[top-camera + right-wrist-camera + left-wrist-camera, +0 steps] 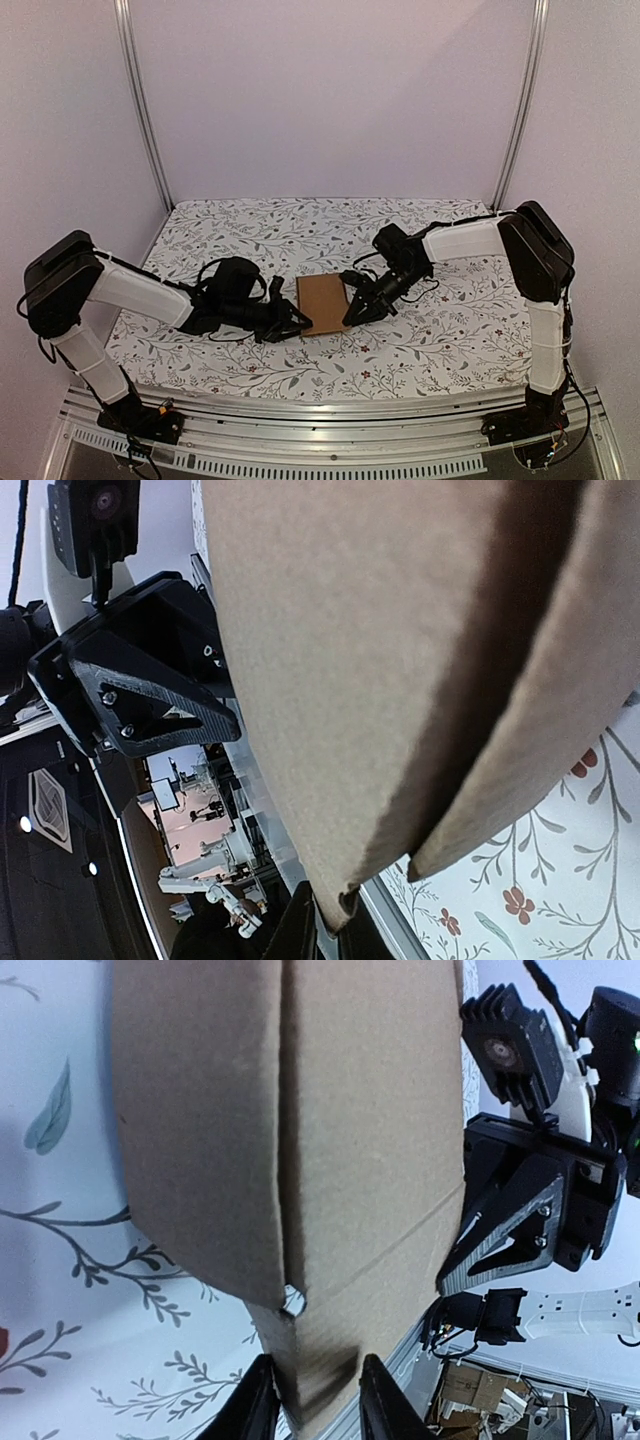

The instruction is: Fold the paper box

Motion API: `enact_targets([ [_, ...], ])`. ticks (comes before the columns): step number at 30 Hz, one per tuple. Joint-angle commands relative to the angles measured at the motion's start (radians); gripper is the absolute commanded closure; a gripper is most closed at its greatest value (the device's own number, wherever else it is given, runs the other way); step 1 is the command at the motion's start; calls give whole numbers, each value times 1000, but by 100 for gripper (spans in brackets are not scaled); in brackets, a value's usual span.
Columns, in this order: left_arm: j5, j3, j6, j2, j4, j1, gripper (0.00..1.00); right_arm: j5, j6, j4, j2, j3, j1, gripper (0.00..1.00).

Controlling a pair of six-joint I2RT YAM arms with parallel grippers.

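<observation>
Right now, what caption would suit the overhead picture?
Black left gripper closes on one edge and right gripper pinches the opposite edge of a plain brown cardboard paper box.

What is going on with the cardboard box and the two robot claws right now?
paper box: partly folded, two panels meeting at a seam, held from one side.
left claw: closing on one edge of the box.
right claw: shut, pinching the opposite edge.

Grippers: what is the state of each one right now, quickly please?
Left gripper: closing on the paper box at one edge.
Right gripper: closed, holding the paper box from the other side.
</observation>
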Motion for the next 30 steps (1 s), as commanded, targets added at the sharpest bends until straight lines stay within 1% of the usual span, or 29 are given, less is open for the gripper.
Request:
enact_targets([
  [1,20,-35,-21,51,199,-8,75,-18,8,16,40,-16,-12,91],
  [7,56,-85,-99,117,384,13,90,-16,7,16,51,-16,-19,88],
  [9,67,-95,-124,143,440,15,93,-19,6,15,52,-16,-25,86],
  [11,74,-106,-152,165,494,17,94,-22,5,16,52,-14,-28,80],
  [14,86,-113,-180,192,556,17,95,-32,4,19,54,-14,-30,73],
  [21,89,-131,-230,232,659,22,96,-42,14,32,59,-21,-35,68],
  [28,117,-135,-267,280,785,25,95,-43,17,51,51,-50,-61,59],
  [30,129,-132,-280,296,819,25,94,-60,31,107,46,-73,-67,59],
])
